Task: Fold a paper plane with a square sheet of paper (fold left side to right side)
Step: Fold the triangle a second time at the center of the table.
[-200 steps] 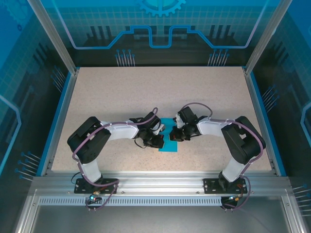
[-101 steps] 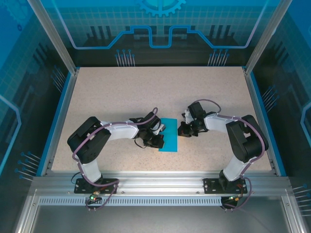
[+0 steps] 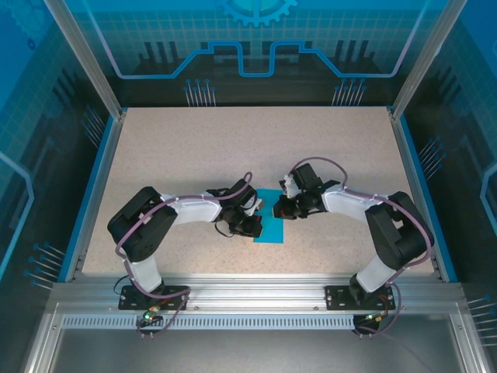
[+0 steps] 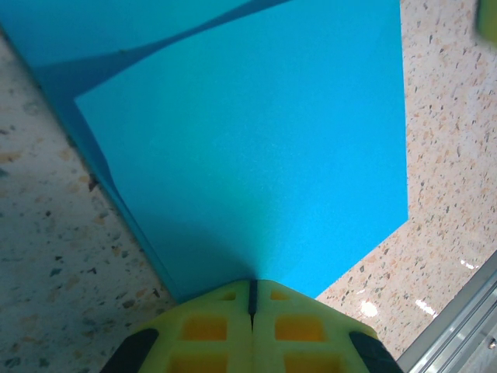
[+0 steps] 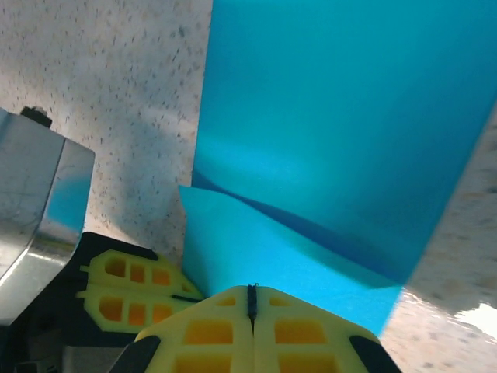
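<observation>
Swinging back leftward from its brief retreat half a second earlier, the right tool [image 5: 251,289] is again bearing on the folded sheet of paper [image 4: 256,155], while the left tool [image 4: 251,286] is keeping its place. Nearest the arm bases, both tools are showing their jaws pressed fully together, with the tips meeting the teal layers; whether either is pinching a layer cannot be told. Between them the sheet is lying on the tabletop [image 4: 46,233] as a narrow strip, its upper layer lifting slightly off the lower one. By judgement, closed tips sliding along the crease are at risk of dragging the thin sheet sideways and skewing its edges, and the loose upper flap is at risk of springing open or buckling. Farther along the strip the two tools are working just beside each other, so a collision is also possible.
</observation>
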